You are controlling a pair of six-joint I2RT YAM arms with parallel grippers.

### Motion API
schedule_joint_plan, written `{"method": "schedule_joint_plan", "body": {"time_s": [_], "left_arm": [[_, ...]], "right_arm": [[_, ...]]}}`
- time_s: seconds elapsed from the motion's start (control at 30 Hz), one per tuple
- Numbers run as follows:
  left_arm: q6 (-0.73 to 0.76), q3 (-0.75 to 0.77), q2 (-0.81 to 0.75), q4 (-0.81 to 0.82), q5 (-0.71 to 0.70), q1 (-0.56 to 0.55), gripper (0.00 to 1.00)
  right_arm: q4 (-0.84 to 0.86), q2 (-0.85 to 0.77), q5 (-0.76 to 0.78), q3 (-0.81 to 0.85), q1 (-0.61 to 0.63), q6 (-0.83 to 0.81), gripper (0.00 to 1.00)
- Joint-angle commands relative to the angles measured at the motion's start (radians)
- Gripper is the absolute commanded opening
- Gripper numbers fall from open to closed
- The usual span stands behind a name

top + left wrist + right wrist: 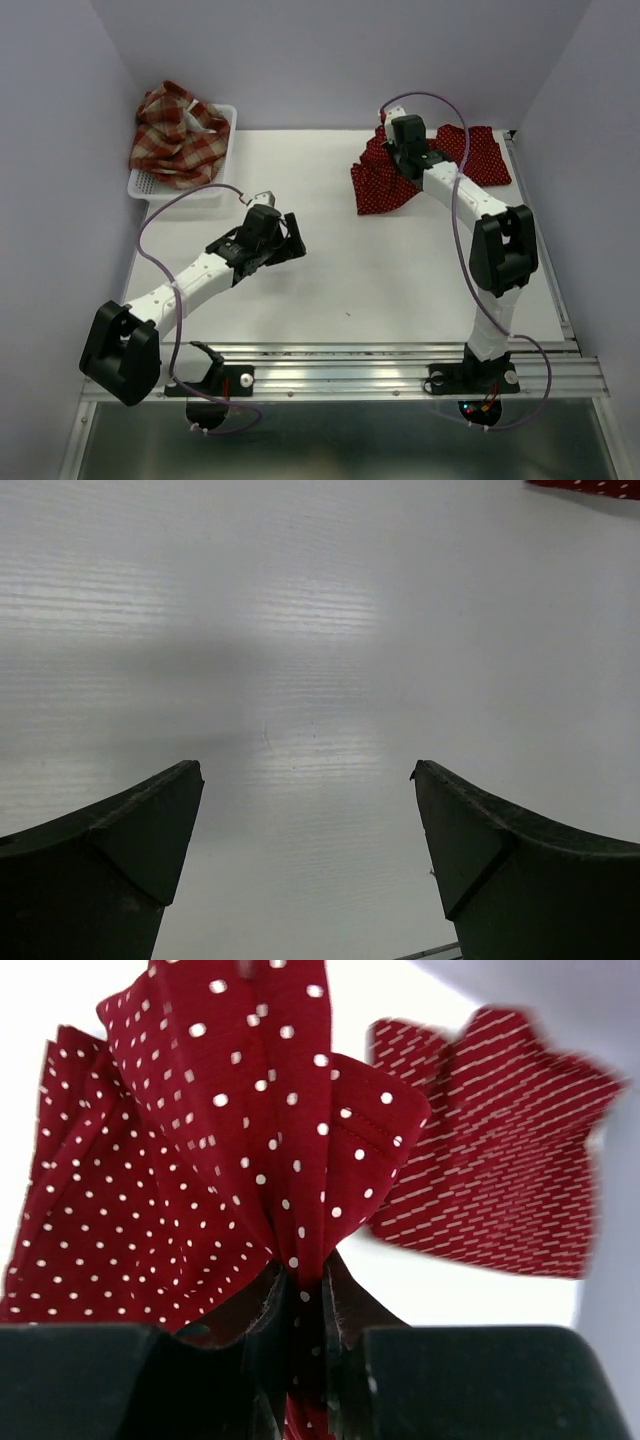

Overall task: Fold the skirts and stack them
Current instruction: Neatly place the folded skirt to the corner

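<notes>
Lavender walls around a white counter point(400, 270), plaid skirt point(178, 135) in the basket point(150, 187), two spotted ones at the far right

From my seat I see the white mesh basket at the far left corner holding the red-and-cream plaid skirt, bunched and spilling over its rim. The right end effector point(300, 1290) is pinched on a gathered fold of one dark red polka-dot skirt point(230, 1110); the second polka-dot skirt point(490, 1180) lies flat on the counter just beside it, toward the right wall, blurred in my wrist view. The left end effector point(305, 770) hangs spread wide over the counter's middle, touching nothing
</notes>
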Motion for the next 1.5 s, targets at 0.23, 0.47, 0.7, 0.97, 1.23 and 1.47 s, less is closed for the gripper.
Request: {"method": "schedule_joint_plan", "body": {"time_s": [0.23,0.47,0.7,0.97,1.23,1.47], "left_arm": [[0.034,0.092,0.085,0.004,-0.023,0.030,0.99],[0.037,0.103,0.116,0.013,-0.012,0.042,0.99],[0.037,0.111,0.144,0.019,0.005,0.049,0.99],[0.044,0.129,0.179,0.018,0.009,0.055,0.99],[0.055,0.169,0.263,0.014,0.037,0.061,0.99],[0.064,0.209,0.329,0.005,0.049,0.064,0.99]], "right_arm": [[0.025,0.029,0.123,0.264,-0.096,-0.298,0.01],[-0.022,0.052,0.092,0.353,-0.116,-0.335,0.01],[-0.082,0.092,0.115,0.460,-0.158,-0.295,0.01],[-0.149,0.169,0.095,0.573,-0.222,-0.201,0.04],[-0.252,0.249,0.015,0.634,-0.336,-0.076,0.06],[-0.257,0.341,-0.121,0.669,-0.438,-0.016,0.12]]}}
